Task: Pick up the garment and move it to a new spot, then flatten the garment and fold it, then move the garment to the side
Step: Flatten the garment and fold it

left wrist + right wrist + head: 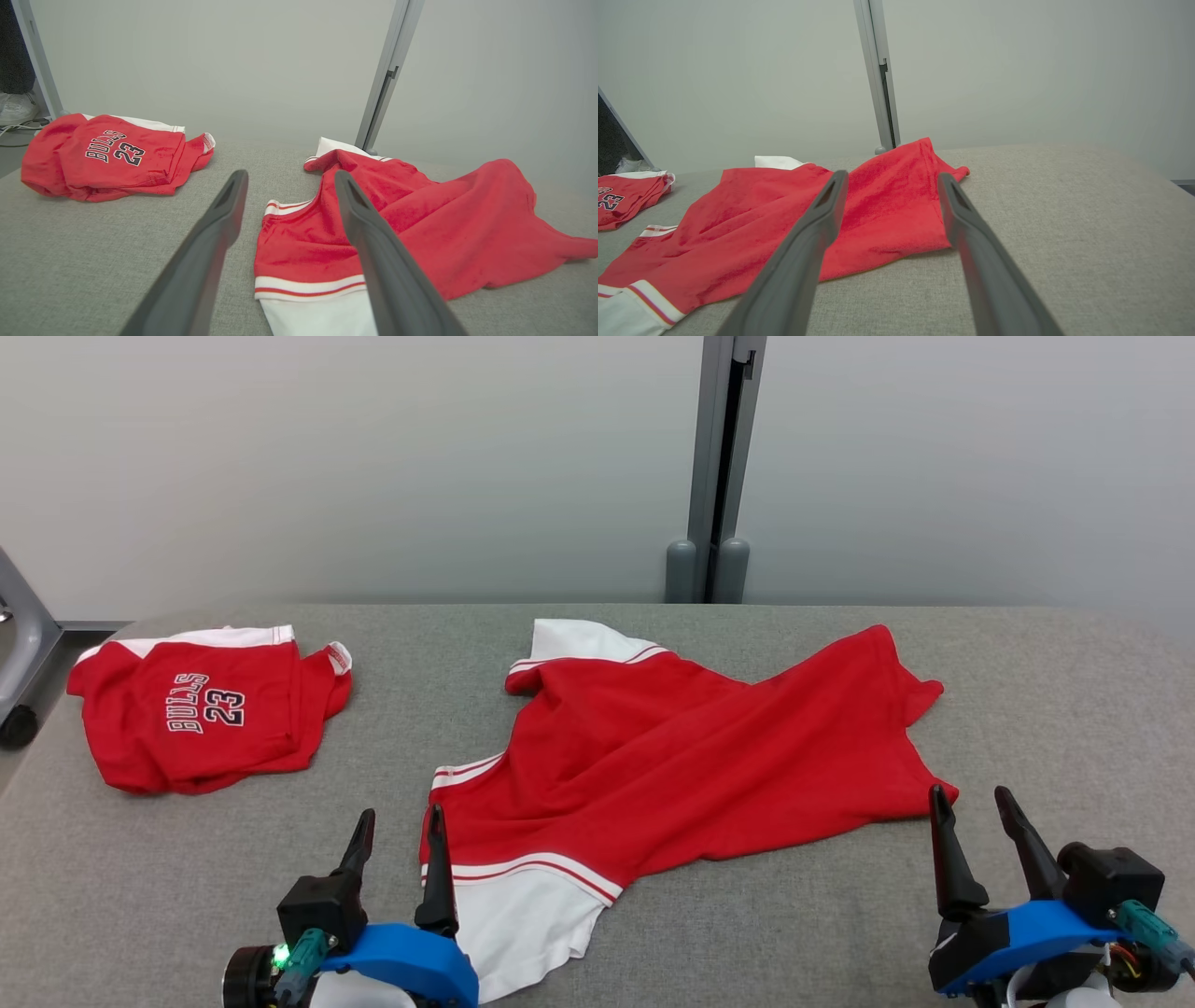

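A red cotton shirt with white, red-striped sleeves (691, 756) lies spread but rumpled across the middle of the grey fabric-covered tabletop (187, 877), hem toward the right, sleeves toward the left. Which face is up cannot be told. In the head view its near white sleeve passes behind the blue housing of the left hand and is cut off at the bottom edge. The far sleeve is partly tucked behind a red fold.

The left hand (401, 814) is spread wide and holds nothing. One finger stands over bare tabletop and the other crosses the shirt's sleeve edge; it does not touch the cloth. In the left wrist view that finger hides part of the striped cuff.

The right hand (969, 793) is likewise wide and empty, its tips just beside the shirt's near hem corner. There is no contact there.

Well apart, at the far left, lies a folded red garment printed "BULLS 23" (201, 709). The right wrist view cuts it at the edge, leaving only part of the digits. A grey metal post (719, 467) stands against the pale wall, its top out of frame. A pale shoe (16, 108) shows at the left wrist view's edge, partly cut off.
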Controlling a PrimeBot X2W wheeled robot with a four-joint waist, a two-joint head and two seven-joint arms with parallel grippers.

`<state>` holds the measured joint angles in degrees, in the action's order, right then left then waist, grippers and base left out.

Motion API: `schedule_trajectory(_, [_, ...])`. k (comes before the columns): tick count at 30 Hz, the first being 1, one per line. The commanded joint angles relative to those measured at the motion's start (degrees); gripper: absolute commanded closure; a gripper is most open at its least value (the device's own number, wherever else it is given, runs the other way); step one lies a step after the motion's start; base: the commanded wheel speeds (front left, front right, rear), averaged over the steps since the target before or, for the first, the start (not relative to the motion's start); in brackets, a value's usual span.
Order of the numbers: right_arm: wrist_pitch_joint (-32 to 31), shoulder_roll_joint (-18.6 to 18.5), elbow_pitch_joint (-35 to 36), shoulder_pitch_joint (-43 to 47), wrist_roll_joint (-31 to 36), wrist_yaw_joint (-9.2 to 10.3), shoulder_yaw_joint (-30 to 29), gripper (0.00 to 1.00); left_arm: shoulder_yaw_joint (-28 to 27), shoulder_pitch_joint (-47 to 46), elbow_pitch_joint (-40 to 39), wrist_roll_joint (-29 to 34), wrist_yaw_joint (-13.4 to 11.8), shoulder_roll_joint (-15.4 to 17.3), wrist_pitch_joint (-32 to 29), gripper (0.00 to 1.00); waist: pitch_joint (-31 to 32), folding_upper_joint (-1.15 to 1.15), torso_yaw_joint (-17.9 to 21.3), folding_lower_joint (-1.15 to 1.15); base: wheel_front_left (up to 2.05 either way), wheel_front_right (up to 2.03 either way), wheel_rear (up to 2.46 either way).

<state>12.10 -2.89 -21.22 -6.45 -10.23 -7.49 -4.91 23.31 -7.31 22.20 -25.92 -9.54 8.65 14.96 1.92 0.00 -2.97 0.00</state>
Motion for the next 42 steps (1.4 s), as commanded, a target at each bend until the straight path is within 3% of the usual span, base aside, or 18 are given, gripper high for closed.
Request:
schedule_trajectory(1, [-0.2,0.0,-0.2,0.7,0.0,-0.01,-0.2,0.00,0.3,-0.8,0.2,-0.2,0.2,0.0,0.0,0.00,-0.1,0.00,-0.2,0.00,0.00,0.00,0.00])
schedule_trajectory(4, [-0.2,0.0,-0.6,0.5,-0.1,-0.01,-0.1,0.00,0.6,-0.6,0.8,-0.6,0.3,0.1,-1.1,0.00,-0.2,0.00,-0.3,0.00,0.00,0.00,0.00])
schedule_trajectory(11, [-0.3,0.0,-1.1,0.2,-0.3,-0.01,0.1,0.00,3.3,1.5,2.3,-3.2,1.8,0.0,-12.5,0.00,-1.3,0.00,-0.4,0.00,0.00,0.00,0.00])
schedule_trajectory(17, [-0.3,0.0,-1.8,-0.4,0.0,-0.01,-0.3,0.00,4.5,4.0,1.5,-4.7,0.1,1.1,-21.4,0.00,-2.4,0.00,0.2,0.00,0.00,0.00,0.00])
schedule_trajectory(24, [0.0,0.0,-2.9,-1.3,0.5,-0.01,-1.0,0.00,4.7,5.1,0.7,-6.0,0.6,0.7,-21.7,0.00,-3.3,0.00,1.0,0.00,0.00,0.00,0.00])
schedule_trajectory(31, [0.1,0.0,-4.2,-2.0,0.8,-0.01,-1.1,0.00,4.9,2.7,5.6,-7.4,3.2,-1.2,-19.9,0.00,-3.7,0.00,1.7,0.00,0.00,0.00,0.00])
schedule_trajectory(33, [0.2,0.0,-4.6,-2.4,0.8,-0.01,-1.5,0.00,4.9,2.1,6.8,-7.8,3.6,-1.5,-19.2,0.56,-4.0,0.00,1.9,0.00,0.00,0.00,0.00])
schedule_trajectory(34, [0.2,0.0,-4.7,-2.6,1.0,-0.01,-1.7,0.00,4.8,2.0,7.3,-7.9,3.9,-1.6,-18.7,0.67,-4.1,0.00,1.9,0.00,0.00,0.00,0.00])
schedule_trajectory(35, [0.1,0.0,-4.9,-2.9,1.3,-0.01,-1.9,0.00,4.8,1.7,7.7,-8.0,4.1,-1.8,-18.4,0.87,-4.3,0.00,1.9,0.00,0.00,0.00,0.00])
schedule_trajectory(36, [0.0,0.0,-5.1,-3.2,1.4,-0.01,-2.1,0.00,4.8,1.4,8.2,-8.1,4.3,-2.0,-18.1,0.97,-4.5,0.00,1.9,0.00,0.00,0.00,0.00])
schedule_trajectory(42, [-1.6,-0.1,-7.2,-6.3,4.4,-0.01,-5.7,0.00,4.5,-0.4,8.7,-8.4,5.2,-2.3,-16.1,1.00,-5.8,0.00,0.9,0.00,0.00,0.00,0.00])
